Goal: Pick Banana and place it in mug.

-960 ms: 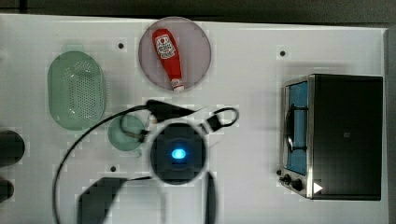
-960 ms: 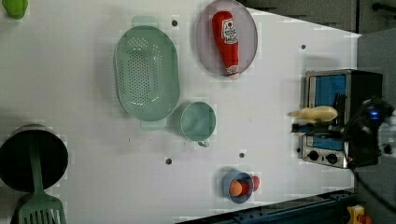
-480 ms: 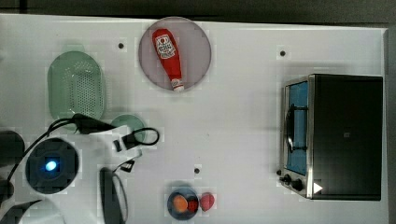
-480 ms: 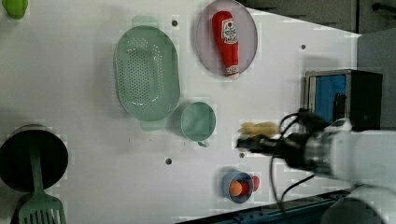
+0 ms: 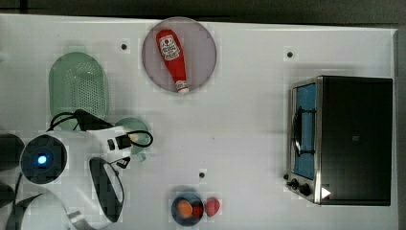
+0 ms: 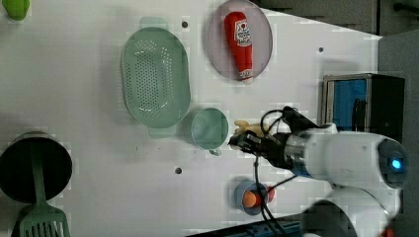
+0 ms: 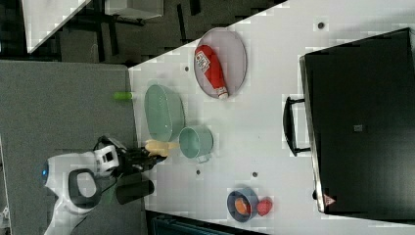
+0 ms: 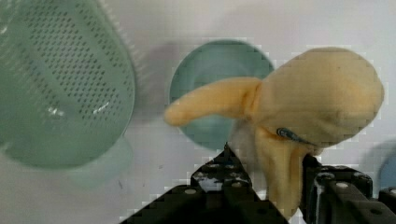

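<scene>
- One relation decides the next move: where the banana [image 8: 299, 107] hangs with respect to the mug [image 6: 209, 128]. In the left view the fruit sits just off the mug's rim, on the left view's right, with its pale tip reaching toward the cup. In the wrist view that tip overlaps the mug's round opening, while the bulk of the fruit is off to one side of it.
- Banana's long axis, judged from the left view and right view, runs roughly level and points at the mug, in line with the arm's approach. It is not pointing down into the cup.
- Pincer [image 8: 275, 186]: its two black fingers are clamped on the banana, one on each side of the lower part of the fruit, as the wrist view shows. Nothing else touches them.
- Height above the worktop [image 5: 249, 120] is considerable; the banana looks to be carried clear of the surface and of the mug.
- Colander [image 6: 155, 76] stands just beside the mug on the far side from the pincer, so overshooting would bring the fruit over the wrong vessel.
- My judgement: the carry is nearly finished. The remaining travel is short, toward the mug's centre, and the mug is narrow, so the fruit probably needs to tilt tip-down before release or it may lie across the rim.
</scene>
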Tool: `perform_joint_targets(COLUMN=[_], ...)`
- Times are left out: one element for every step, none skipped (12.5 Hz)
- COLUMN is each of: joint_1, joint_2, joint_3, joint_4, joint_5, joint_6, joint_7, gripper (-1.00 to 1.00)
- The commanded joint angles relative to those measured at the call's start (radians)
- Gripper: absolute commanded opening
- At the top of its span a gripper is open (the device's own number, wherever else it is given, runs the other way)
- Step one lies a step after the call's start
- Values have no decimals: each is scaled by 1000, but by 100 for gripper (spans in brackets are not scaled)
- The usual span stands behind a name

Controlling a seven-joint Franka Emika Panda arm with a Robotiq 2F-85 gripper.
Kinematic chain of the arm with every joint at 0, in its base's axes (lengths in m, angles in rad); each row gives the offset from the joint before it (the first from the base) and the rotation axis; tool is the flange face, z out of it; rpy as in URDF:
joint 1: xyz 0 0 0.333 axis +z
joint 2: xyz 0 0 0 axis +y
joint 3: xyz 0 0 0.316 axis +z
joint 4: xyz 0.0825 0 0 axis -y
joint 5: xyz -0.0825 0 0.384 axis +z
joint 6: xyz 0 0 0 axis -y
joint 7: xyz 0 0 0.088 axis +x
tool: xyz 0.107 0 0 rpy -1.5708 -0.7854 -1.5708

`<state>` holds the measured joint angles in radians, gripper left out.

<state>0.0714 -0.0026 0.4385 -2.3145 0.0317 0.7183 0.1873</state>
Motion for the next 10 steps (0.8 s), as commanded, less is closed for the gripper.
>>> perform_joint_targets(joint_1=[-16,-16,-16,-17,-17,-17,-17,-17,-17,-17], joint_2=[48,71,92,107,116,121,124,123,123,123], joint_3=[14,11,10,7,6,7,9,5,1,-1], joint_4=[-2,-3,-4,-7,-7,-9,-13,-12,-11,-15], joint_5=[-34,-34,-34,-37,-37,-37,-37,-37,-37,-37], joint_6=[57,74,100,116,146,160,160,161,161,159], joint_7=[105,105,109,116,117,117,118,120,120,120], gripper=[-37,-37,-37,-33,-15,7,29,51,74,100])
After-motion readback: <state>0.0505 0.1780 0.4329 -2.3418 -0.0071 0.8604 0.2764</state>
